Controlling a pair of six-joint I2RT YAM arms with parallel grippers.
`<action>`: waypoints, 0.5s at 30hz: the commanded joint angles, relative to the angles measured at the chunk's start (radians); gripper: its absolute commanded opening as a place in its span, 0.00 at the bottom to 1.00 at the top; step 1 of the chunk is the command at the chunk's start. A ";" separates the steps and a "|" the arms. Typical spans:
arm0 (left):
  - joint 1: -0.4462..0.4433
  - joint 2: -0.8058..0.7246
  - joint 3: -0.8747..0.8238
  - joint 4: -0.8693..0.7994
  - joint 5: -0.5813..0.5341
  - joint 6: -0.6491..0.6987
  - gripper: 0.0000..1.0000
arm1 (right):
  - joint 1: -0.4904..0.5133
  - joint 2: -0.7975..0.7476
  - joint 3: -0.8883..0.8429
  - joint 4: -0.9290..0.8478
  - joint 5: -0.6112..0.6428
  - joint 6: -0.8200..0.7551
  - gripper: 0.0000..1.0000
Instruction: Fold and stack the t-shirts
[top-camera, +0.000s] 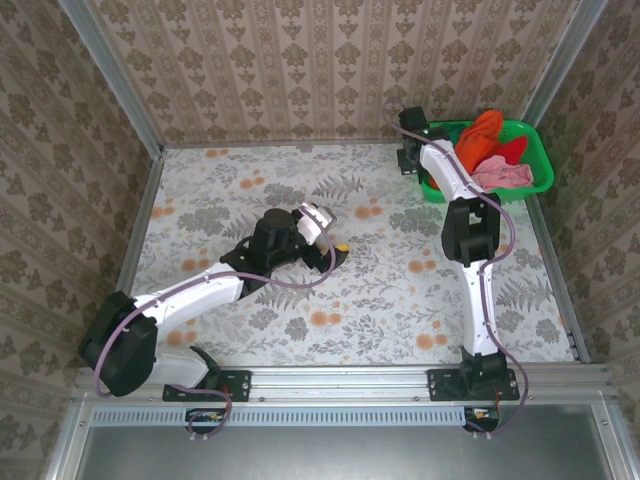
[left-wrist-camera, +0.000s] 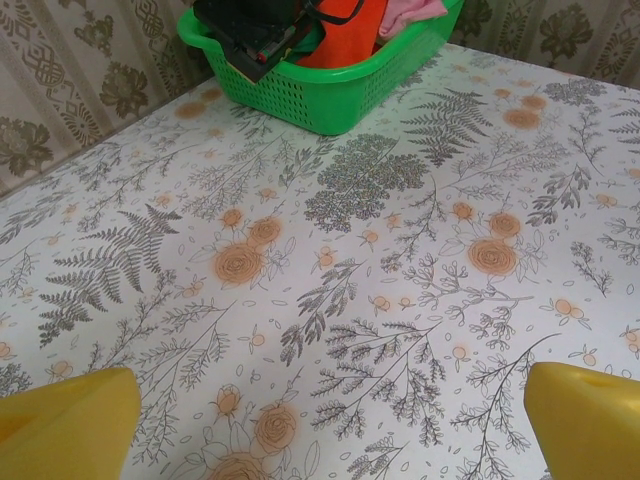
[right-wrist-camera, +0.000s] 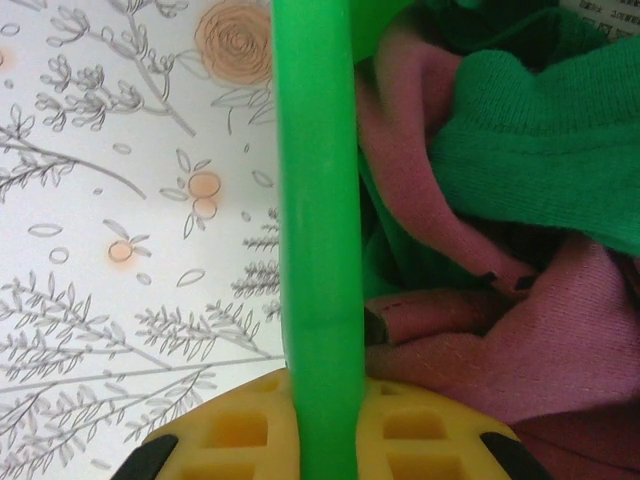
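**fern_fan:** Trying to call the next move here. Seeing the t-shirts (top-camera: 490, 155) all heaped in the green basket (top-camera: 532, 130), far right corner of the surface (top-camera: 250, 190). Orange shirt (top-camera: 482, 135) on top, red shirt (top-camera: 514, 150) and pink shirt (top-camera: 503, 175) beside it, none laid out flat yet. Any idea which arm to bet on?

**yam_watcher:** Right one, easily. Got the right hand (right-wrist-camera: 322, 440) at the basket's left rim, clamped shut on that rim by the look of the wrist view, with the green bar running straight away between the yellow pads (right-wrist-camera: 240, 430). Puts the pink cloth and the dark green shirt (right-wrist-camera: 540, 130) just to that hand's right, practically touching. Guessing at a drag of the whole basket inward, or a let-go and a dip into the pile.

**fern_fan:** And the left?

**yam_watcher:** Well apart from the pile. Left hand (top-camera: 336, 254) hovering over mid-surface with fingers (left-wrist-camera: 70, 420) spread wide, holding nothing, aimed toward the basket. Arm folded low there, versus the right arm reaching up the surface and bending left over the rim.

**fern_fan:** So no folding for now?

**yam_watcher:** Nope, needs a shirt out flat first. Worth watching for the basket tipping under a one-sided pull.
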 joint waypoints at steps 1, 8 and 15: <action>0.007 0.002 0.035 0.006 -0.005 -0.017 1.00 | -0.014 0.069 0.061 0.021 0.016 -0.049 0.00; 0.009 -0.002 0.037 -0.009 -0.003 -0.011 1.00 | -0.029 0.130 0.164 0.010 0.038 -0.037 0.00; 0.018 -0.003 0.047 -0.020 0.017 0.001 1.00 | -0.036 0.156 0.197 0.010 0.032 -0.064 0.00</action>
